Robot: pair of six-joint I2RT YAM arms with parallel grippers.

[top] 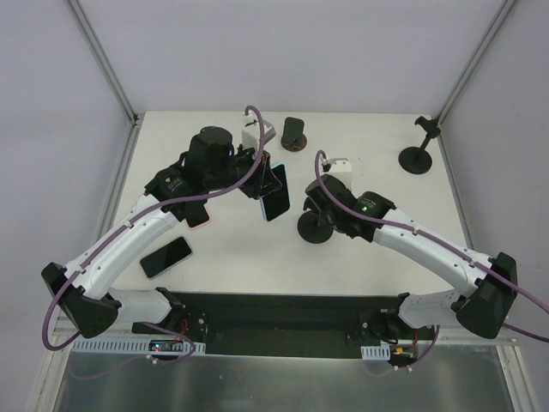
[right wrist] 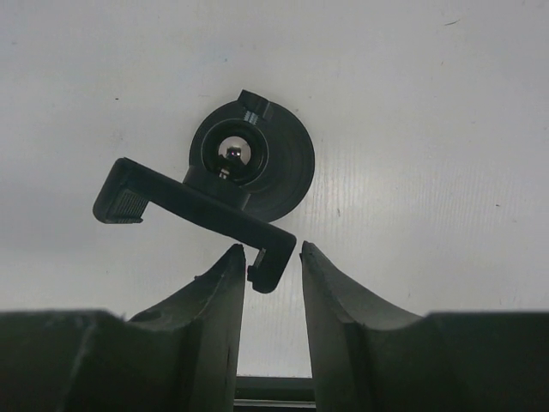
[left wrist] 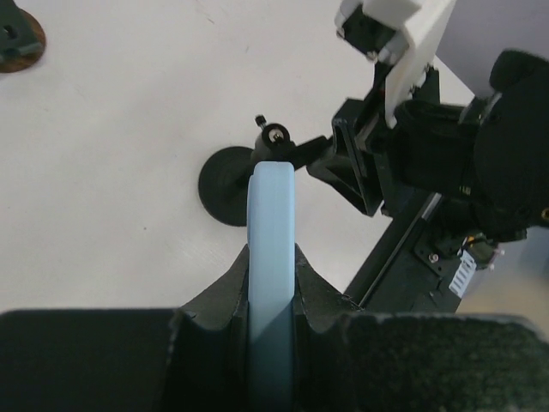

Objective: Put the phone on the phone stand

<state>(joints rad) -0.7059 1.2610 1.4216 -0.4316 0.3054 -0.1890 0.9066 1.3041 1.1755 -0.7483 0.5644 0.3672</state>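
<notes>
My left gripper (top: 262, 182) is shut on a light blue phone (top: 275, 194) and holds it on edge above the table's middle. In the left wrist view the phone (left wrist: 271, 206) runs edge-on between the fingers of that gripper (left wrist: 271, 254). Just beyond its top edge stands the black phone stand (left wrist: 225, 184). My right gripper (top: 323, 209) hovers over the stand's round base (top: 315, 228). In the right wrist view the stand (right wrist: 253, 159) shows its clamp bar (right wrist: 193, 209). The bar's hooked end sits between the tips of the right gripper (right wrist: 270, 249), whose jaws stand narrowly apart with a gap on the right side.
A black phone (top: 165, 257) lies flat at the near left. A pink-edged phone (top: 199, 218) lies partly under the left arm. A dark phone on a brown round holder (top: 293, 134) stands at the back. Another black stand (top: 419, 155) is at the back right.
</notes>
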